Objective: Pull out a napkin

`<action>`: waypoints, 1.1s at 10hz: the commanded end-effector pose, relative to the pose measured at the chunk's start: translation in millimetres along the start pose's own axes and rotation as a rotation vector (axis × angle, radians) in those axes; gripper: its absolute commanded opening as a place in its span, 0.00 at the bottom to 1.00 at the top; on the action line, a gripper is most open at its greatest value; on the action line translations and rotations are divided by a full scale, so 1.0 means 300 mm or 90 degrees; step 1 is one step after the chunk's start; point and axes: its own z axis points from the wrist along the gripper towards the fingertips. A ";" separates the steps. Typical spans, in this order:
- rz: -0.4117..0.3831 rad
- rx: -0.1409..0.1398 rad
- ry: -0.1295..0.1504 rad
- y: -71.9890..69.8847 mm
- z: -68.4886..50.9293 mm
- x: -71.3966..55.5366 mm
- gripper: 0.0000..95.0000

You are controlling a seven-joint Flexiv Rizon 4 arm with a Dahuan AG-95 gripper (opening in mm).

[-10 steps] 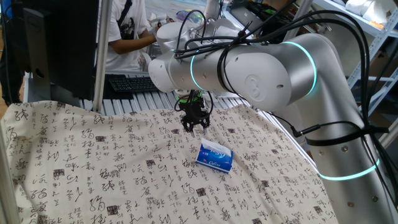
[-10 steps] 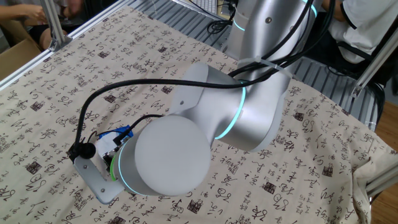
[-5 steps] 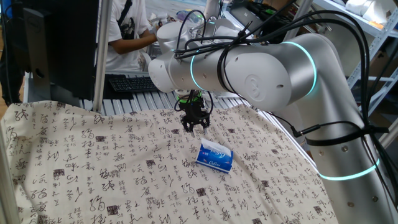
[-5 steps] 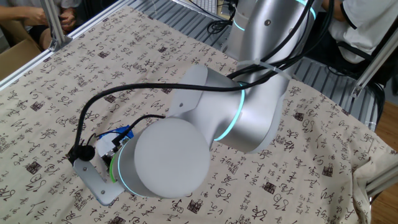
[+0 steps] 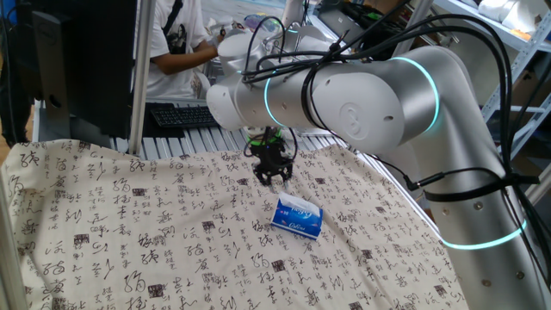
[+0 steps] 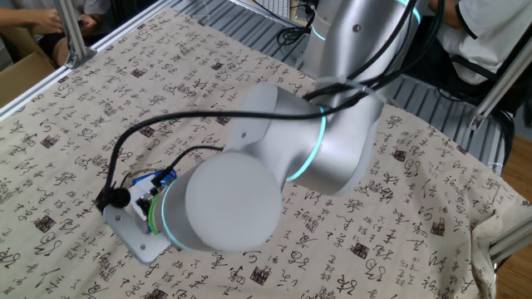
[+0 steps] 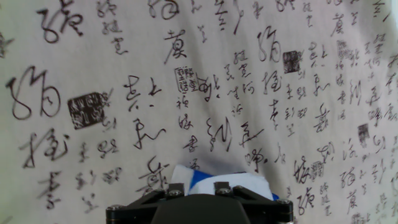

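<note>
Gripper point(image 5: 274, 178), black and two-fingered, is seen hanging above the cream tablecloth printed with black calligraphy point(image 5: 129, 232), just above centre in one fixed view, up and to the left of the blue-and-white rectangular tissue pack point(image 5: 296, 216) and apart from it. Nothing is held between the fingers; they are partly spread. A thin white napkin point(image 5: 301, 207) is glimpsed as a pale patch at the pack's top face. In the hand view the pack point(image 7: 219, 179) is caught at the bottom edge, partly covered by the dark gripper body. In the other fixed view the pack is partly hidden behind the big white arm point(image 6: 274, 174).
</note>
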 end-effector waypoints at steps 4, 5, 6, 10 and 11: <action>0.000 -0.005 0.002 0.002 -0.002 -0.009 0.20; 0.002 -0.006 0.001 0.005 -0.001 -0.009 0.20; 0.004 -0.003 0.000 0.014 -0.004 -0.009 0.20; 0.012 -0.006 -0.001 0.037 -0.003 -0.013 0.20; 0.013 -0.008 -0.001 0.041 0.000 -0.016 0.20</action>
